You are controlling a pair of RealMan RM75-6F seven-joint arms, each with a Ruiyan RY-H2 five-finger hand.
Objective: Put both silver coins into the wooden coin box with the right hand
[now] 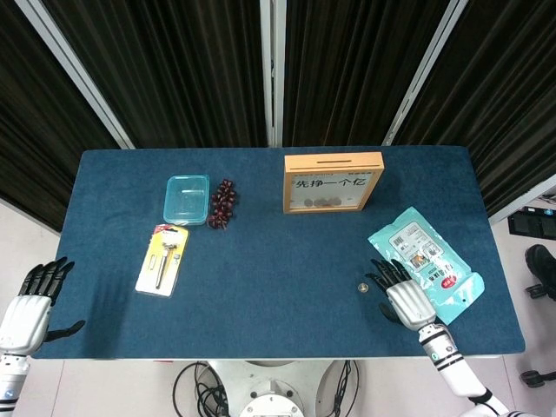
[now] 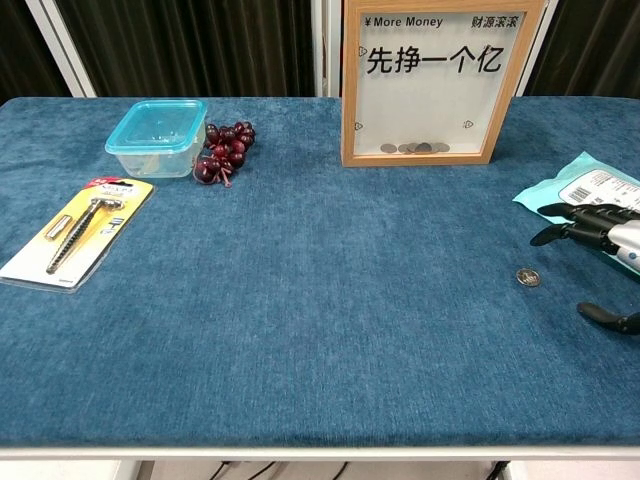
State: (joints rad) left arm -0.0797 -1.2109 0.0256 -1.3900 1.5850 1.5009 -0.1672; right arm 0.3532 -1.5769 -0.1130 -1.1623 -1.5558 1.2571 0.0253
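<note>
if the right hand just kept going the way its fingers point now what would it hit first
Probably the silver coin, which lies on the cloth just ahead of the right hand, slightly toward the thumb side. The hand's height above the table is unclear, so it might pass over it.

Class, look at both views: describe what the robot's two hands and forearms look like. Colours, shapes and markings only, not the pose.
Each hand, left hand and right hand, has a silver-grey metallic back and black fingers. The wrists are white with black rings; the right wrist carries a small green dot. The white forearms run off the bottom edge of the head view. No loose cables show on them.

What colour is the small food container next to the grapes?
Translucent teal container, clearest in the chest view.
</note>
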